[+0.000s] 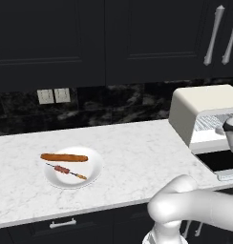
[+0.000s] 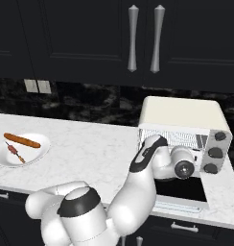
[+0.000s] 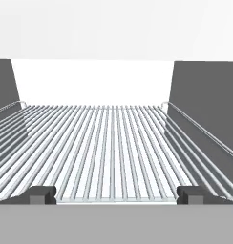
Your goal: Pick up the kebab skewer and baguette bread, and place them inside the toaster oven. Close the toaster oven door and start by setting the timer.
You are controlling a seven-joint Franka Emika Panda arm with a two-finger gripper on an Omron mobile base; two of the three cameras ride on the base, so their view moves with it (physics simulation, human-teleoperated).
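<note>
The baguette bread (image 1: 64,157) (image 2: 22,140) lies on a white plate (image 1: 96,167) (image 2: 42,144) on the counter, with the kebab skewer (image 1: 66,170) (image 2: 14,152) beside it on the near side. The cream toaster oven (image 1: 204,107) (image 2: 181,113) stands to the right, and its dark glass door (image 1: 216,161) (image 2: 181,190) is folded down open. My gripper (image 3: 117,195) is open and empty. It hovers at the oven's mouth, facing the bare wire rack (image 3: 113,143), far from the plate.
The oven's three knobs (image 2: 216,153) sit on its right front. Dark upper cabinets with silver handles (image 2: 145,38) hang above. A wall outlet (image 1: 54,96) is behind the plate. My arm's elbow (image 2: 76,206) bulks low in front of the counter edge.
</note>
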